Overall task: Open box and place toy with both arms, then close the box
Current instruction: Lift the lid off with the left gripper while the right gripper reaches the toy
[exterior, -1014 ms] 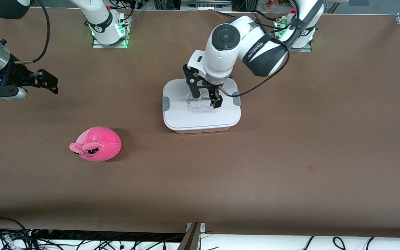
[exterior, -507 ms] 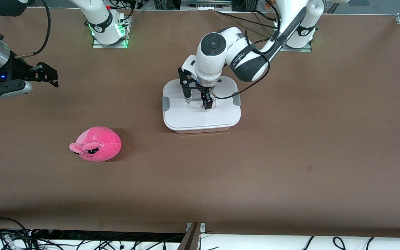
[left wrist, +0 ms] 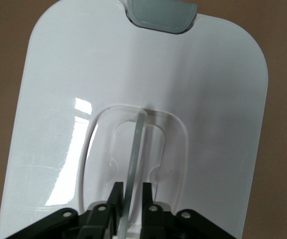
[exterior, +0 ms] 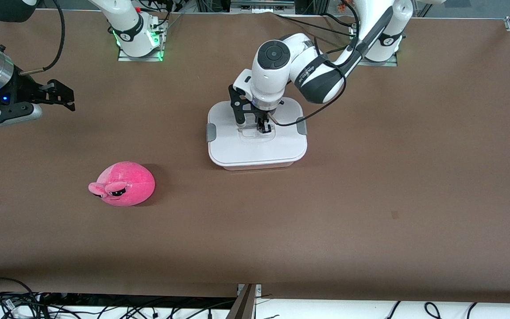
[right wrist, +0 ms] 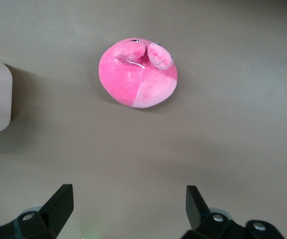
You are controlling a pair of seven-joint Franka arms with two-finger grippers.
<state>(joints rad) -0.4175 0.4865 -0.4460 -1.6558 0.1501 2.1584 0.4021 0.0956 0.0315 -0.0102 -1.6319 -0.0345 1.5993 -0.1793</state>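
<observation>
Right hand (exterior: pixel 60 98) waits with fingers wide apart, raised over the surface (exterior: pixel 370 186) at the right arm's end, holding nothing. Moving across, we find the toy (exterior: pixel 122 184), a pink plush, lying on the surface nearer the front camera, untouched. Next comes the box (exterior: pixel 256 135), lid still on. Our left hand (exterior: pixel 259 126) is down on the lid, its fingers (left wrist: pixel 116 196) still closing around the clear handle (left wrist: pixel 136 149). We judge nothing finished yet: opening is only beginning.
</observation>
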